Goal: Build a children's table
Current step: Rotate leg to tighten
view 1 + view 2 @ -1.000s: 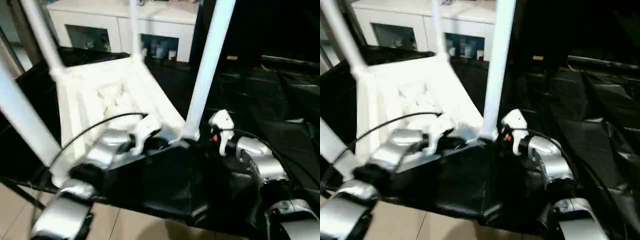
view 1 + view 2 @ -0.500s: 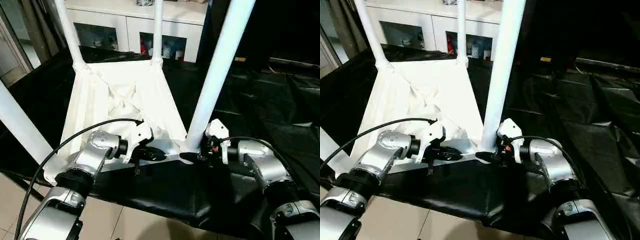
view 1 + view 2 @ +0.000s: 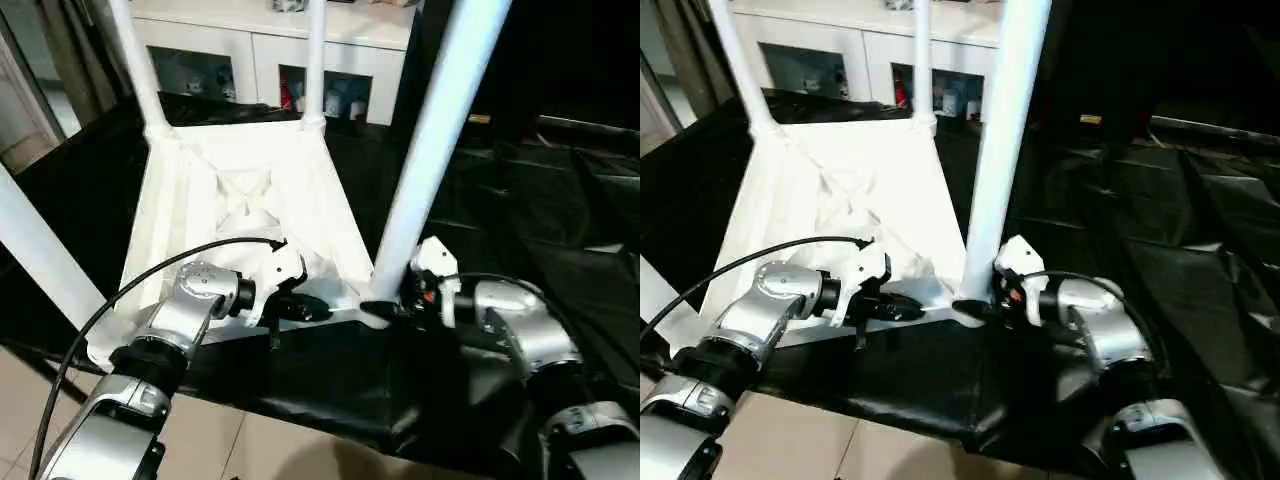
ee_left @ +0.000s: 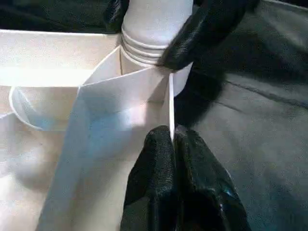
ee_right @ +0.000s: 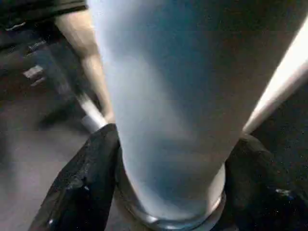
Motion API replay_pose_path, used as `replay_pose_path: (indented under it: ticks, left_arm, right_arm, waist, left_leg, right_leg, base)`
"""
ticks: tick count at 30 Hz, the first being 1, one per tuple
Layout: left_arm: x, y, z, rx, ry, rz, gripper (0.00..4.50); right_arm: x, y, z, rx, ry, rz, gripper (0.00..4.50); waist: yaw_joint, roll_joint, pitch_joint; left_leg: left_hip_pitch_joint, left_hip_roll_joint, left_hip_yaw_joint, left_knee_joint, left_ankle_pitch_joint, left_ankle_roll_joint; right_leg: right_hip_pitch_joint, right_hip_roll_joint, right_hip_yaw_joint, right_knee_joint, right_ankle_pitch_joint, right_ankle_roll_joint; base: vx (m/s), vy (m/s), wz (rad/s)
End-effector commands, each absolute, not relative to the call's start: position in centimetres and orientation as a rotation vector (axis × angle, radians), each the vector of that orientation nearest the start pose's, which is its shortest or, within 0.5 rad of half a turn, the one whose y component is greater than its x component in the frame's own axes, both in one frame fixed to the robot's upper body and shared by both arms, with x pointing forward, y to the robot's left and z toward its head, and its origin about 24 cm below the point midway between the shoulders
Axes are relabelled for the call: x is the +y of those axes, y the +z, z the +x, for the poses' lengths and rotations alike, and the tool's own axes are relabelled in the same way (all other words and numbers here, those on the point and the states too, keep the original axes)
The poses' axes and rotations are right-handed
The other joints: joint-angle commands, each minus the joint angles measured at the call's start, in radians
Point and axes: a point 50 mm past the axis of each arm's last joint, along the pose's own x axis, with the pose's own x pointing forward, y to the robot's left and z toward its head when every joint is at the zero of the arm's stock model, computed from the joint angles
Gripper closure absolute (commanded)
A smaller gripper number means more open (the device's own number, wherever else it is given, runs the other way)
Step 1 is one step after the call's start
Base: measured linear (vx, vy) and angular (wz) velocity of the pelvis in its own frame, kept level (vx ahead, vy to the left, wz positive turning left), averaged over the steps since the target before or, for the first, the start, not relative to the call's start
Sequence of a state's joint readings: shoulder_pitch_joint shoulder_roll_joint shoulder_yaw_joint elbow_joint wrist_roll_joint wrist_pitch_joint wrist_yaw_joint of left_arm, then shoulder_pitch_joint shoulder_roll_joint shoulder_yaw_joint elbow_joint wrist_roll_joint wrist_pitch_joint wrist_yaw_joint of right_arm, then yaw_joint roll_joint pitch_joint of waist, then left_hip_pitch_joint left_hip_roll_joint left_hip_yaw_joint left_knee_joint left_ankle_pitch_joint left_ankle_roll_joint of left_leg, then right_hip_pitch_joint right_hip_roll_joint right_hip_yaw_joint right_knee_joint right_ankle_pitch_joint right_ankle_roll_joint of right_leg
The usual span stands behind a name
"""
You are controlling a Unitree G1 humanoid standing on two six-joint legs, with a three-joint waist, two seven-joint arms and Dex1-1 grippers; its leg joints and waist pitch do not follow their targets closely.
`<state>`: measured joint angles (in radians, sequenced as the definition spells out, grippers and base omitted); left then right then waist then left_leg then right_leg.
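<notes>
My left hand (image 4: 172,144) pinches a thin rib of the upturned tabletop (image 3: 240,190); my right hand (image 5: 163,192) straddles the near leg (image 3: 430,150) at its socket, seemingly gripping. The plastic looks light, stiff and slick, so low holds suit. The right wrist view shows the straddle; the head views show four legs standing.

The tabletop (image 3: 240,200) lay flipped on the surface (image 3: 560,230), legs up, cabinet (image 3: 260,50) behind it; the near-right leg (image 3: 430,150) stood between both tools.
</notes>
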<state>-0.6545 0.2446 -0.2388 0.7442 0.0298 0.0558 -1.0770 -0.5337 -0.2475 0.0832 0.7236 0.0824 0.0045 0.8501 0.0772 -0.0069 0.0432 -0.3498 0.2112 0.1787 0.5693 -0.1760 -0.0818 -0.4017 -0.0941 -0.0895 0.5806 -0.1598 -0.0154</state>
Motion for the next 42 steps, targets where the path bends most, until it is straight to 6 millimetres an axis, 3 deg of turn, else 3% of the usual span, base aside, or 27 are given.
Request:
replay_pose_path:
  ticks: [1,2,3,4,5,11,13,15,21,22,26,27,29,30,35,40,42]
  left_arm:
    - [9.2,3.9,33.4,0.399,-1.141,0.305,4.5]
    - [8.8,3.8,33.6,0.403,-1.108,0.307,4.5]
    - [7.4,3.6,34.2,0.415,-1.016,0.311,4.5]
    - [7.4,3.6,34.2,0.415,-1.016,0.311,4.5]
    - [6.8,3.6,34.3,0.415,-0.998,0.312,4.5]
    - [4.5,4.0,34.4,0.381,-0.986,0.334,4.5]
    - [4.4,4.1,34.4,0.369,-1.003,0.325,4.5]
    - [4.7,4.1,34.4,0.369,-1.01,0.315,4.5]
    - [6.3,3.9,34.0,0.379,-1.081,0.307,4.5]
    - [6.6,3.8,34.0,0.385,-1.092,0.308,4.5]
    - [8.0,3.8,33.6,0.402,-1.163,0.316,4.5]
    - [9.0,4.0,33.2,0.408,-1.218,0.318,4.5]
    - [9.6,4.1,33.0,0.404,-1.262,0.317,4.5]
    - [9.9,4.2,32.8,0.401,-1.278,0.315,4.5]
    - [11.2,4.7,32.2,0.387,-1.34,0.275,4.5]
    - [11.7,4.7,31.8,0.397,-1.366,0.262,4.5]
    - [11.8,4.7,31.7,0.396,-1.361,0.263,4.5]
  right_arm:
    - [-14.0,1.1,32.8,0.378,0.682,-0.107,1.82]
    - [-13.7,0.9,33.0,0.383,0.625,-0.084,1.82]
    - [-12.8,0.6,33.6,0.389,0.475,-0.029,1.82]
    - [-12.8,0.6,33.6,0.389,0.475,-0.029,1.82]
    - [-12.4,0.6,33.7,0.388,0.43,-0.009,1.82]
    - [-9.6,1.6,34.2,0.316,0.456,0.002,1.82]
    - [-9.1,2.0,34.2,0.284,0.493,0.038,1.27]
    - [-9.0,2.4,34.2,0.26,0.523,0.082,1.13]
    - [-10.3,3.6,34.0,0.221,0.716,0.06,0.57]
    - [-10.6,3.7,33.9,0.221,0.748,0.046,0.45]
    - [-12.6,4.1,33.4,0.225,0.882,-0.036,0.45]
    - [-13.9,4.5,32.9,0.234,0.965,-0.081,0.45]
    - [-14.7,4.7,32.6,0.242,1.019,-0.109,0.45]
    - [-15.0,4.8,32.5,0.243,1.04,-0.129,0.45]
    - [-16.5,5.2,31.9,0.275,1.131,-0.195,0.45]
    - [-16.4,5.4,31.9,0.279,1.158,-0.167,0.45]
    - [-16.2,5.1,31.8,0.296,1.17,-0.172,0.7]
  waist:
    - [-0.004,-0.009,-0.054]
    - [-0.012,-0.01,-0.053]
    - [-0.011,-0.005,-0.054]
    - [-0.017,-0.003,-0.052]
    - [-0.021,-0.001,-0.052]
    - [-0.021,-0.002,-0.054]
    - [-0.02,-0.006,-0.056]
    - [-0.018,-0.006,-0.057]
    - [-0.015,-0.009,-0.059]
    - [-0.013,-0.01,-0.06]
    - [-0.012,-0.009,-0.062]
    - [-0.011,-0.01,-0.064]
    - [-0.006,-0.007,-0.066]
    - [-0.007,-0.007,-0.066]
    - [-0.003,-0.005,-0.065]
    - [0.004,-0.007,-0.063]
    - [0.006,-0.008,-0.064]
  left_leg:
    - [0.001,0.014,0.001,-0.064,-0.248,0.02]
    - [0.009,0.009,-0.002,-0.065,-0.289,-0.001]
    - [0.014,0.009,-0.003,-0.065,-0.298,0.001]
    - [0.021,0.01,-0.002,-0.064,-0.314,-0.002]
    - [0.014,0.008,-0.006,-0.066,-0.33,0.002]
    - [0.01,0.008,-0.008,-0.068,-0.349,0.02]
    - [0.005,0.008,-0.008,-0.069,-0.341,0.025]
    - [0.003,0.01,-0.008,-0.069,-0.326,0.033]
    - [-0.002,0.011,-0.003,-0.066,-0.276,0.056]
    - [-0.004,0.012,-0.004,-0.066,-0.266,0.061]
    - [-0.008,0.013,-0.002,-0.062,-0.223,0.076]
    - [-0.008,0.014,-0.002,-0.06,-0.206,0.079]
    - [-0.013,0.019,0.001,-0.055,-0.16,0.108]
    - [-0.013,0.019,0.002,-0.055,-0.157,0.112]
    - [-0.007,0.024,0.004,-0.054,-0.167,0.111]
    - [-0.004,0.023,0.005,-0.056,-0.189,0.087]
    - [-0.005,0.023,0.004,-0.056,-0.182,0.084]
  right_leg:
    - [0.05,-0.051,0.041,-0.068,-0.358,-0.177]
    - [0.045,-0.05,0.038,-0.083,-0.472,-0.134]
    - [0.042,-0.052,0.039,-0.087,-0.482,-0.13]
    - [0.031,-0.049,0.041,-0.092,-0.479,-0.133]
    - [0.037,-0.046,0.036,-0.091,-0.483,-0.131]
    - [0.036,-0.046,0.034,-0.099,-0.472,-0.114]
    - [0.04,-0.047,0.035,-0.094,-0.445,-0.122]
    - [0.042,-0.048,0.038,-0.089,-0.415,-0.135]
    - [0.048,-0.05,0.042,-0.079,-0.342,-0.17]
    - [0.053,-0.049,0.04,-0.077,-0.33,-0.175]
    - [0.056,-0.05,0.04,-0.069,-0.276,-0.195]
    - [0.06,-0.051,0.04,-0.066,-0.258,-0.203]
    - [0.06,-0.045,0.04,-0.05,-0.142,-0.24]
    - [0.059,-0.043,0.039,-0.049,-0.131,-0.246]
    - [0.057,-0.046,0.041,-0.044,-0.116,-0.273]
    - [0.055,-0.049,0.042,-0.049,-0.178,-0.255]
    - [0.056,-0.048,0.042,-0.048,-0.177,-0.251]
  base:
    - [0.0,0.0,0.0]
    - [0.0,0.0,0.0]
    - [0.0,0.0,0.0]
    - [0.0,0.0,0.0]
    - [0.0,0.0,0.0]
    - [0.0,0.0,0.0]
    - [0.0,0.0,0.0]
    - [0.0,0.0,0.0]
    - [0.0,0.0,0.0]
    - [0.0,0.0,0.0]
    - [0.0,0.0,0.0]
    - [0.0,0.0,0.0]
    - [0.0,0.0,0.0]
    - [0.0,0.0,0.0]
    - [0.0,0.0,0.0]
    - [0.0,0.0,0.0]
    - [0.0,0.0,0.0]
